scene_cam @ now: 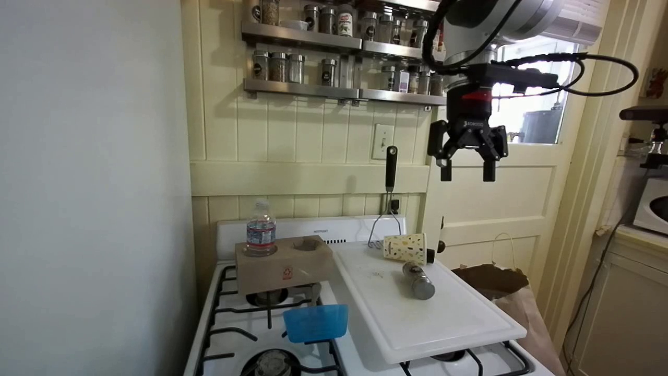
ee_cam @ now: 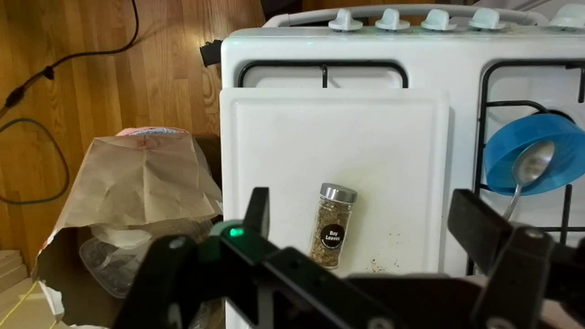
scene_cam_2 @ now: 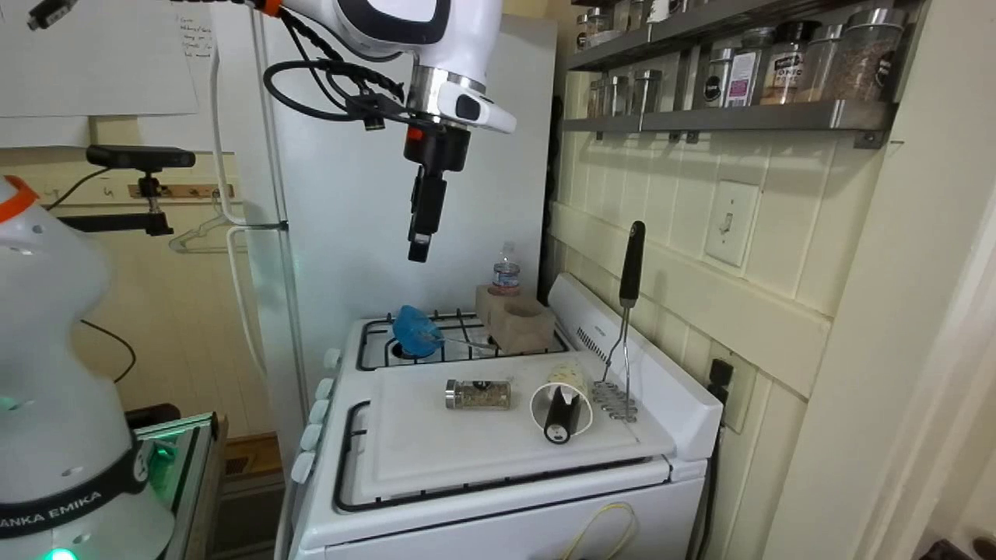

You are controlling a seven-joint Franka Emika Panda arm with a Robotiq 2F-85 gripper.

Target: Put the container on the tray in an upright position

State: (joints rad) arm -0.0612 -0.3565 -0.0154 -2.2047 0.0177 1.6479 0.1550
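My hand [scene_cam: 467, 172] hangs well above the tray [ee_cam: 388, 137], fingers [ee_cam: 259, 208] apart, nothing between them. Container [ee_cam: 331, 228] is on the tray but lying down, lid [ee_cam: 338, 193] towards 12 o'clock in the wrist view. Righting it is what's left, I'd judge.

Main risk: roll. It's round, unheld, and in the wrist view sits nearer my 9 o'clock finger; if that one touches first, off it goes towards 3 o'clock. Rolling to 9 points it at the paper bag [ee_cam: 146, 183]; can't tell if the tray's rim would stop it.

Next: the speckled cup [scene_cam: 404, 248], also on its side, near the container at 11 o'clock in an exterior view. Swinging the wrist to tip things upright could clip it, or the masher [scene_cam_2: 629, 298] beyond. Wrist view mostly hides that corner behind my own hand, so easy to misjudge.

Then grip: pinch too near one end and smooth-looking walls may pivot. Last, release with the base tilted, or on the specks [ee_cam: 375, 266] at 4 o'clock, and it could topple.
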